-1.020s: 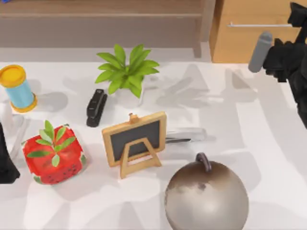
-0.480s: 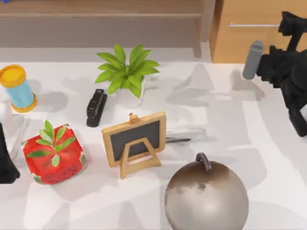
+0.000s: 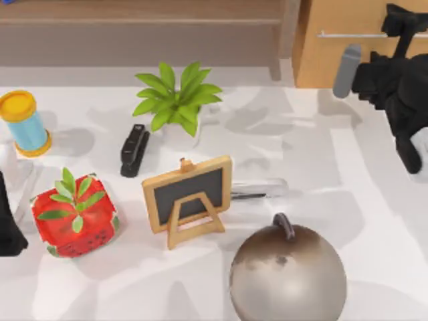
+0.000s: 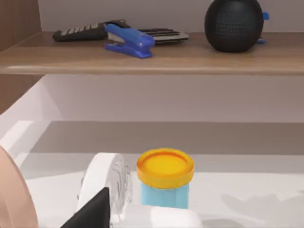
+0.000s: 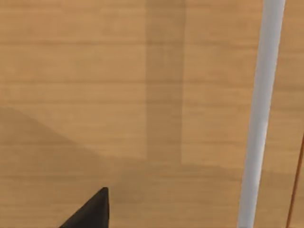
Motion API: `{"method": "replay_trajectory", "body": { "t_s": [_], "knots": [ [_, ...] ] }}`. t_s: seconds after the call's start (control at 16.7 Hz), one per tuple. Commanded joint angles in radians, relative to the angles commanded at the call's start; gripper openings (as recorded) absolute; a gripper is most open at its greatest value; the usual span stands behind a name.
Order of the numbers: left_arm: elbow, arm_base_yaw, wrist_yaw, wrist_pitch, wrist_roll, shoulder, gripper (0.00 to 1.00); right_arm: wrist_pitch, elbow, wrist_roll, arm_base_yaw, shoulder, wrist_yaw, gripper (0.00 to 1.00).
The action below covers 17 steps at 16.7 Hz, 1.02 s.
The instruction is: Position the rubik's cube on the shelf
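The rubik's cube is out of view. The light-brown wooden shelf (image 3: 140, 20) runs along the back of the table and ends in an upright post (image 3: 288, 33). Its board (image 4: 152, 59) also crosses the left wrist view. My right gripper (image 3: 364, 70) hangs at the back right, close in front of the drawer cabinet (image 3: 334, 53). The right wrist view looks straight at the cabinet's wooden front (image 5: 118, 95) and silver handle (image 5: 261, 114). My left gripper (image 3: 8, 231) is parked at the table's left edge, beside the strawberry box (image 3: 75, 217).
A blue jar with a yellow lid (image 3: 23, 124), a potted plant (image 3: 175, 100), a black stapler (image 3: 134, 150), a small chalkboard easel (image 3: 188, 197) and a large grey ball (image 3: 287, 271) stand on the table. On the shelf lie a blue stapler (image 4: 128, 40) and a black speaker (image 4: 233, 23).
My right arm has moved left and back toward the drawer cabinet. The left arm and the table's objects have not moved.
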State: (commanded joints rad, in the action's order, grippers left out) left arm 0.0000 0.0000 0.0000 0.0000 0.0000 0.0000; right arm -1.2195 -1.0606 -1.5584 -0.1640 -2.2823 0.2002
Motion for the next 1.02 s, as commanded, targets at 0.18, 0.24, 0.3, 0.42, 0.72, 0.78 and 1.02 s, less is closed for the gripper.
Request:
{"method": "replay_trajectory", "body": {
  "t_s": [0.18, 0.24, 0.3, 0.42, 0.72, 0.78, 1.02],
  "knots": [
    [0.000, 0.000, 0.000, 0.000, 0.000, 0.000, 1.00, 0.000, -0.001, 0.000, 0.000, 0.000, 0.000, 1.00],
    [0.000, 0.000, 0.000, 0.000, 0.000, 0.000, 1.00, 0.000, -0.001, 0.000, 0.000, 0.000, 0.000, 0.92],
    [0.000, 0.000, 0.000, 0.000, 0.000, 0.000, 1.00, 0.000, -0.001, 0.000, 0.000, 0.000, 0.000, 0.85],
    [0.000, 0.000, 0.000, 0.000, 0.000, 0.000, 1.00, 0.000, -0.001, 0.000, 0.000, 0.000, 0.000, 0.70],
    [0.000, 0.000, 0.000, 0.000, 0.000, 0.000, 1.00, 0.000, -0.001, 0.000, 0.000, 0.000, 0.000, 0.32],
    [0.000, 0.000, 0.000, 0.000, 0.000, 0.000, 1.00, 0.000, -0.001, 0.000, 0.000, 0.000, 0.000, 0.25],
    [0.000, 0.000, 0.000, 0.000, 0.000, 0.000, 1.00, 0.000, -0.001, 0.000, 0.000, 0.000, 0.000, 0.00]
  ]
}}
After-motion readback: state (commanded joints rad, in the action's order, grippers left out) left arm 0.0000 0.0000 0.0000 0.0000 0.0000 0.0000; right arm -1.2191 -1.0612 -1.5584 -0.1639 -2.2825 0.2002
